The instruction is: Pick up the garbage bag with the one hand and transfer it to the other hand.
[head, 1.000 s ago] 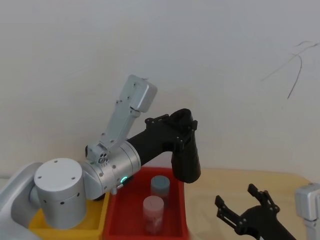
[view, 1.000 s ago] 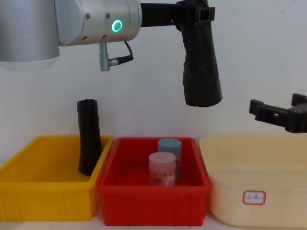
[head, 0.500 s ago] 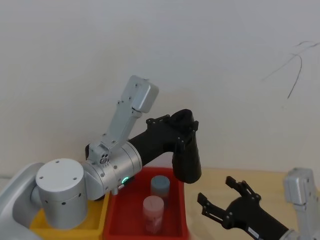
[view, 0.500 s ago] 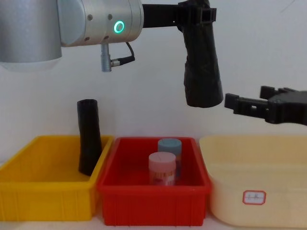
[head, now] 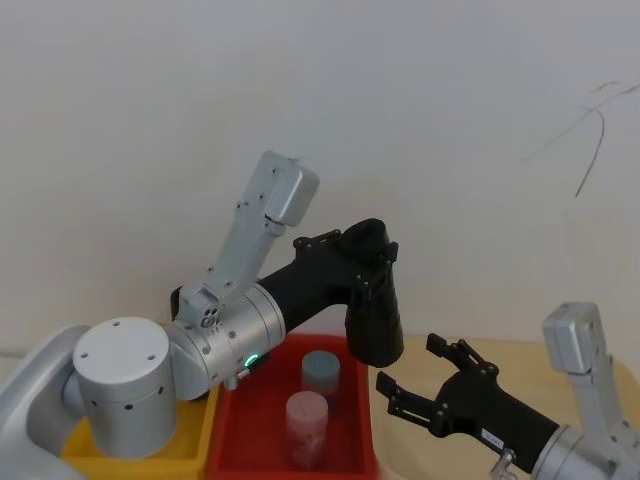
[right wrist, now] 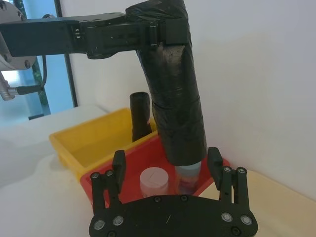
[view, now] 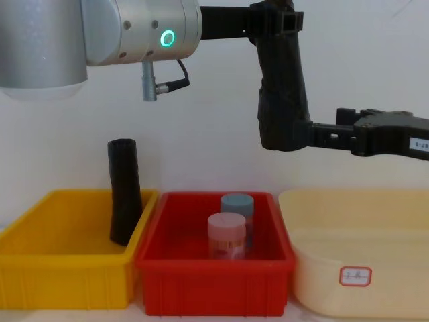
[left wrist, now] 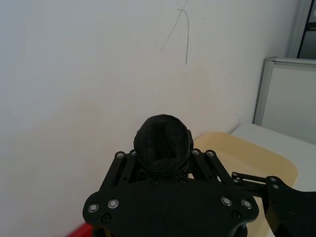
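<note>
Where the row of bins starts, far left: yellow bin [view: 67,282] on the tabletop, touching the red bin beside it.
Inside the yellow bin: slim black tube [view: 124,191], standing nearly upright and leaning on the wall nearest the red bin, flat hollow end up.
Left arm: reaches in from the left, high above the bins, green ring light lit on the silver joint.
Left gripper [view: 276,25]: clamped around the top of the garbage bag; in the left wrist view the bag's top end sits between the fingers.
Garbage bag [view: 283,94]: thick black roll hanging roughly vertical in the air, rounded end down, above the right part of the red bin and clear of the jars.
Red bin [view: 214,288]: middle of the row; holds a pink-lidded jar [view: 226,236] in front and a blue-lidded jar [view: 237,204] just behind it.
Right gripper [head: 408,363]: comes in from the right, level with the bag's lower end, fingers spread wide; in the right wrist view the bag's lower end lines up with the gap between them. Contact cannot be told.
Cream bin [view: 362,208]: far right, below the right arm, white label on its front wall.
</note>
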`<state>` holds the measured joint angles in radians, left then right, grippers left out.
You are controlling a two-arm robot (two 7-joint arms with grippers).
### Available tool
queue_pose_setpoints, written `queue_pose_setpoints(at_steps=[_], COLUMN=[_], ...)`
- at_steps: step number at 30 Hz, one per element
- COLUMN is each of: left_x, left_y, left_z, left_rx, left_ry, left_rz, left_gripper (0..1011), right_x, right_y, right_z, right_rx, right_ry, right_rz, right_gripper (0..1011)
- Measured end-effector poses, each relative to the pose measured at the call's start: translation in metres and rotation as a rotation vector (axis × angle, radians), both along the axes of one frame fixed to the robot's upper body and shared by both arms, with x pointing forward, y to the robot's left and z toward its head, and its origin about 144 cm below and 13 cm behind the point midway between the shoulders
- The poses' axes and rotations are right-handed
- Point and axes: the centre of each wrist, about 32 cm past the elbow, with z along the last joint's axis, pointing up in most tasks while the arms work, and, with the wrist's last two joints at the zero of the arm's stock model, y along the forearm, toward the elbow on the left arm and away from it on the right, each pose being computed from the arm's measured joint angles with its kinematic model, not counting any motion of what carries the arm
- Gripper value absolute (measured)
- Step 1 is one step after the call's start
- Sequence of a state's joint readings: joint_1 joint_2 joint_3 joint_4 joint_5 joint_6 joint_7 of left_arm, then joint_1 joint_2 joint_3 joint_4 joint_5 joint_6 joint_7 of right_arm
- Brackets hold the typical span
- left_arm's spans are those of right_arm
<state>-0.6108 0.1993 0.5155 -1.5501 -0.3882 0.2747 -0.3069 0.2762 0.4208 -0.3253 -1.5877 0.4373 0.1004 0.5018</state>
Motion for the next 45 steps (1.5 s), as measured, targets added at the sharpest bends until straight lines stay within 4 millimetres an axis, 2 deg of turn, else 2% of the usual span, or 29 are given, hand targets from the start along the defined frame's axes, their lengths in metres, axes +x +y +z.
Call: queue_pose_setpoints(at_steps=[30,45], left_x=[0.0,0.0], left_y=[0.0,0.0], left_z=[0.0,0.0], left_rx=[0.0,0.0], left_ry=[0.0,0.0], left_rz=[0.0,0.0], left_gripper=[386,386], right_x=[0.031,0.039], right_y=[0.008,0.009], right_z=[0.003,0.003], right_rx=[-0.033,-0.067], right_ry=[-0.009,-0.018], right_rz=[0.05,0.044], right_gripper=[1001,1001])
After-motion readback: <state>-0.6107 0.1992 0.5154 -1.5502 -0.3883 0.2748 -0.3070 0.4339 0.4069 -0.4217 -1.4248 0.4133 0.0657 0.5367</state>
